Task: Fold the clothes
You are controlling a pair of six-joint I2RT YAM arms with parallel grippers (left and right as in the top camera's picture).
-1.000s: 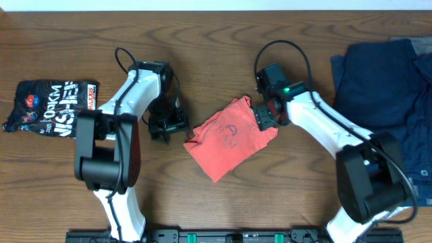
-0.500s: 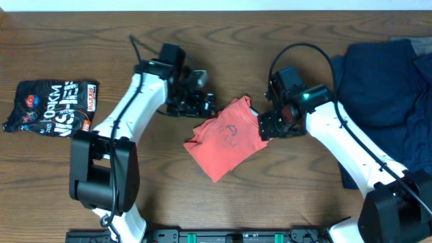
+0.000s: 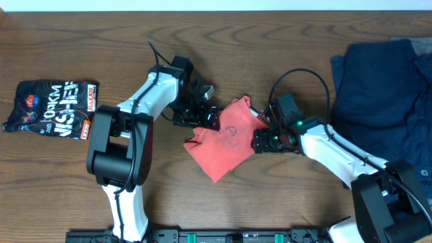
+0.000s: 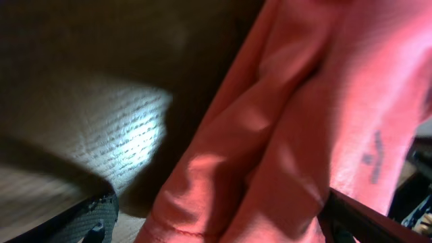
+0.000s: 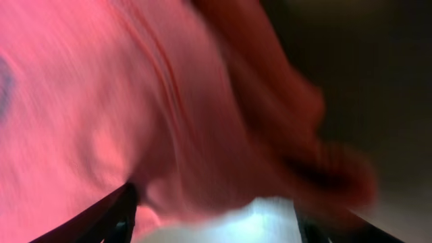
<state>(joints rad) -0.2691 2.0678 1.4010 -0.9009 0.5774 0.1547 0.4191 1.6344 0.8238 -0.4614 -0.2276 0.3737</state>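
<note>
My left gripper (image 3: 204, 115) hangs with its jaws spread wide, and the rim of the coral-red T-shirt (image 3: 226, 145) lies loose between its fingers (image 4: 91, 219). My right gripper (image 3: 264, 140) is spread too, over the shirt's far edge. The shirt sits crumpled between the two on a dark, wood-grain table (image 3: 81, 182). Outward of my right gripper lies a navy pile (image 3: 385, 88). Well outward of my left lies a black printed shirt (image 3: 50, 108).
</note>
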